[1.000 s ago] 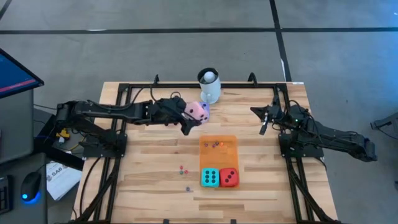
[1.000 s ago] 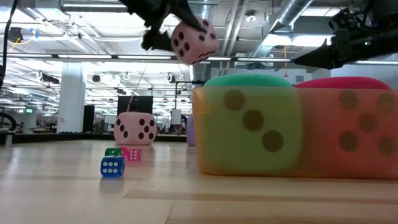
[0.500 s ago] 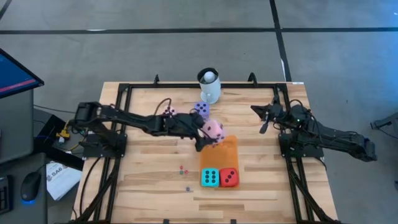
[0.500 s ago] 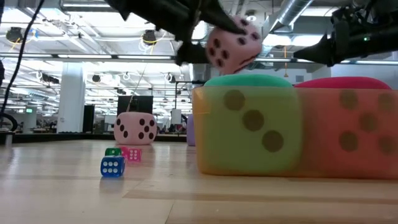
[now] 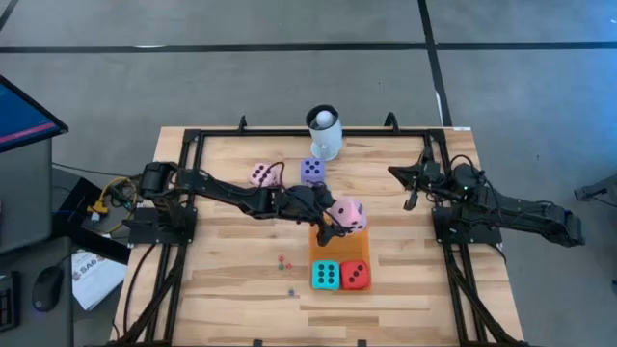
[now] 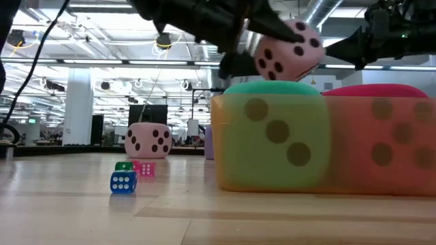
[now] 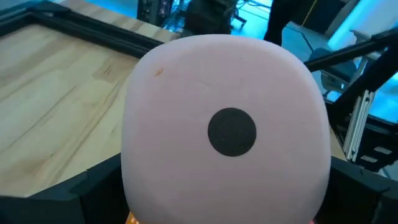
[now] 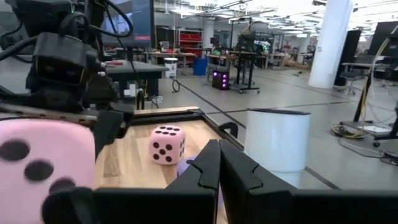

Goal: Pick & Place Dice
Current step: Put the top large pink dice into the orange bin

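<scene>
Over orange bin w/ teal die & red die, left gripper jaws clamp pink die; right gripper clenched.

The high view looks down at an angle on the whole counter. The low view sits at counter height, very near the teal die, facing the far room. The left wrist view is filled by the held pink die, also seen overhead. The right wrist view faces leftward across the counter.
</scene>
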You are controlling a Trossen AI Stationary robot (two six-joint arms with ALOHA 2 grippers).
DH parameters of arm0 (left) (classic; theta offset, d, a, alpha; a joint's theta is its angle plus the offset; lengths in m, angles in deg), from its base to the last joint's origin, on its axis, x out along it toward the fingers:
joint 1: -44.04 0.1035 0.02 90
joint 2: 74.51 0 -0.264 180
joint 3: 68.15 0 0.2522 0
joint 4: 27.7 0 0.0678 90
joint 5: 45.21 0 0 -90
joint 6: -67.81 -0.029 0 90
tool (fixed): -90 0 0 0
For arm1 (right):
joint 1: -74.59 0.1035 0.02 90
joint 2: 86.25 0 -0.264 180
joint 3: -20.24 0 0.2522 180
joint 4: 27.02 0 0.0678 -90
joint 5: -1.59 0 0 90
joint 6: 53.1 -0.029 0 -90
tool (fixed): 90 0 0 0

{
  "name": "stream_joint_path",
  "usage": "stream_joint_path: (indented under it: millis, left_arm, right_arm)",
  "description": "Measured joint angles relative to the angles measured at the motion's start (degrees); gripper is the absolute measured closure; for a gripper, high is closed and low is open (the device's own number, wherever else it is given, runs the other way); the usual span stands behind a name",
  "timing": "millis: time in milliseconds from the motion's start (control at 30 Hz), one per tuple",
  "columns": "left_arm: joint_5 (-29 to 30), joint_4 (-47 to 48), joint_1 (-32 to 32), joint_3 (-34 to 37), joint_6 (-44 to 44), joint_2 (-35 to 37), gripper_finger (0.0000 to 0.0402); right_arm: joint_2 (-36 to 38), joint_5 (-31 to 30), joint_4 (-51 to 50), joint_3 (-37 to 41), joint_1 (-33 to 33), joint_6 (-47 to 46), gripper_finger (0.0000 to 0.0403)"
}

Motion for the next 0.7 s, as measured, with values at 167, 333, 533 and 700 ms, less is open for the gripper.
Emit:
stream_joint_path:
  millis: [167, 333, 533, 700]
  left_arm:
    - [-0.1, 9.2, -0.1, -5.5, -1.0, -4.1, 0.0022]
    - [-0.3, 16.2, -0.2, -9.9, -2.0, -8.0, 0.0022]
    - [-0.8, 18.8, -1.6, -10.7, -5.3, -8.4, 0.0022]
    - [-0.7, 19.1, -2.7, -10.7, -7.0, -8.3, 0.0022]
  right_arm:
    - [0.0, 0.0, -0.3, 0.0, 1.3, 0.2, 0.0403]
    - [-0.7, 0.8, -2.3, -1.5, 3.0, 0.0, 0.0403]
    - [-4.2, 2.6, -3.0, -3.2, 5.0, -0.2, 0.0403]
    - [-11.3, 5.6, -4.8, -6.6, 6.6, 0.2, 0.0403]
